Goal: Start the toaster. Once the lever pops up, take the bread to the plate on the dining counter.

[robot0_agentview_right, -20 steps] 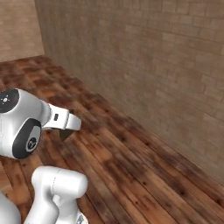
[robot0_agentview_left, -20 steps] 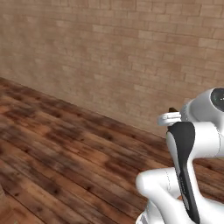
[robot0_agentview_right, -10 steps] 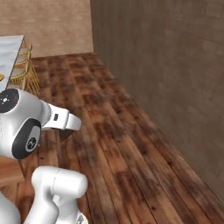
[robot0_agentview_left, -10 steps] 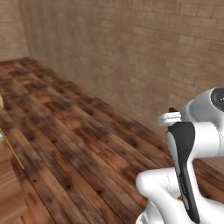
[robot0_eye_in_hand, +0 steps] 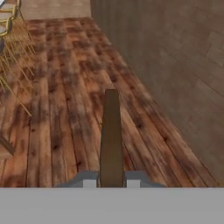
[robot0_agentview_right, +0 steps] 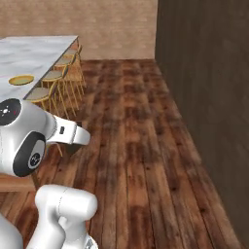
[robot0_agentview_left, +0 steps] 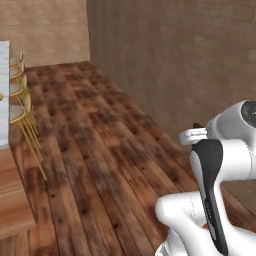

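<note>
In the hand view my gripper [robot0_eye_in_hand: 111,181] is shut on the bread [robot0_eye_in_hand: 111,135], a thin brown slice seen edge-on that rises from between the fingertips. It hangs above the wooden floor. The yellow-green plate [robot0_agentview_right: 21,80] lies on the marble top of the dining counter [robot0_agentview_right: 44,51], far off to the left in the right base view. The counter's pale top edge [robot0_agentview_left: 4,90] also shows at the left border of the left base view. The toaster is out of view.
A row of gold-legged stools [robot0_agentview_right: 61,80] stands along the counter's right side, also seen as stools [robot0_agentview_left: 20,102] in the left base view. A brick wall [robot0_agentview_left: 190,60] runs close on the right. Wooden floor [robot0_agentview_right: 141,136] lies between wall and counter.
The whole picture has swung as the base turns: the counter, stools and plate have come into view from the left. The bread stays in the gripper.
</note>
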